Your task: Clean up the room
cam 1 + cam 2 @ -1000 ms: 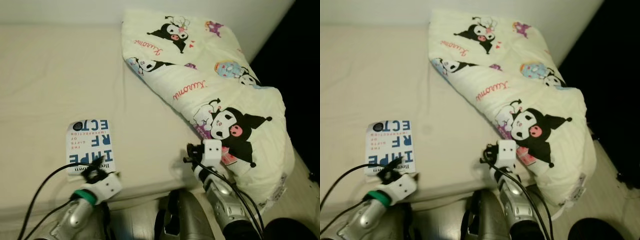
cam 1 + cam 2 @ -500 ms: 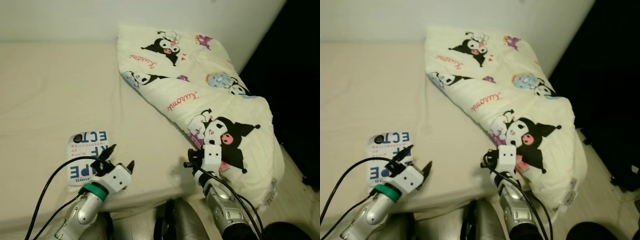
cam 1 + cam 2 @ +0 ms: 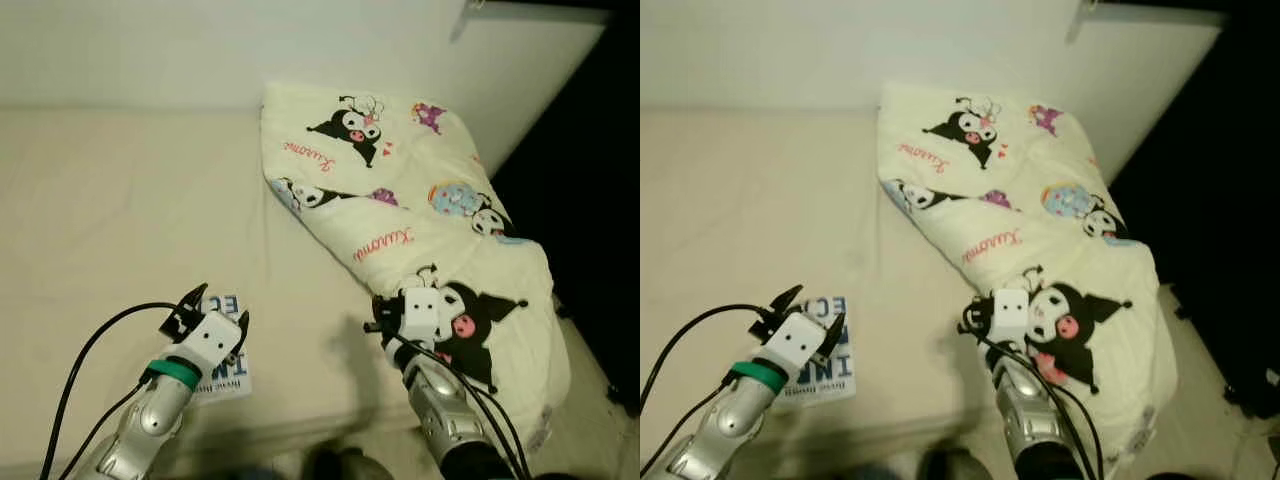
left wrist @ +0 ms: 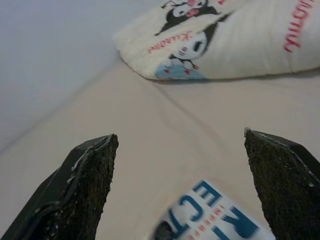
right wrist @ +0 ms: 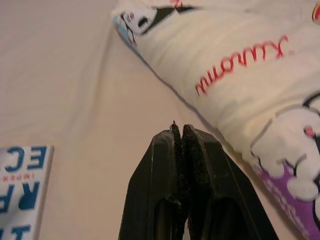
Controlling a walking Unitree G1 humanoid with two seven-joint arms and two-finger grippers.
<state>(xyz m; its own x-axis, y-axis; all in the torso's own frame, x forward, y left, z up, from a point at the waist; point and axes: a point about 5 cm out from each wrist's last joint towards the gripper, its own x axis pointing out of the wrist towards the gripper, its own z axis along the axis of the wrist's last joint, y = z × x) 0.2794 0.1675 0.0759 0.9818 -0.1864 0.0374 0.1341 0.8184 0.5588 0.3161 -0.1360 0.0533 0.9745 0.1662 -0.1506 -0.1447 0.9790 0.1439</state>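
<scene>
A white book with big blue letters (image 3: pixel 226 378) lies flat on the beige bed (image 3: pixel 120 200) near its front edge. My left gripper (image 3: pixel 212 312) hovers open right over the book, covering most of the cover; in the left wrist view the book (image 4: pixel 210 215) sits low between the two spread fingers (image 4: pixel 87 180). A cream duvet printed with black cartoon characters (image 3: pixel 400 200) lies bunched along the bed's right side. My right gripper (image 3: pixel 376 323) is shut with nothing in it, just off the duvet's near edge; the right wrist view has its closed fingertips (image 5: pixel 180 131) above the sheet beside the duvet (image 5: pixel 240 60).
A white wall (image 3: pixel 150 50) runs behind the bed. To the right of the bed is a dark gap (image 3: pixel 600 200), with a strip of pale floor (image 3: pixel 600 400) at the lower right. The sheet's left and middle are bare.
The camera has tilted up and shifted. My left gripper has moved forward from the bed's edge to over the book, with its fingers spread. The right gripper stays shut by the duvet.
</scene>
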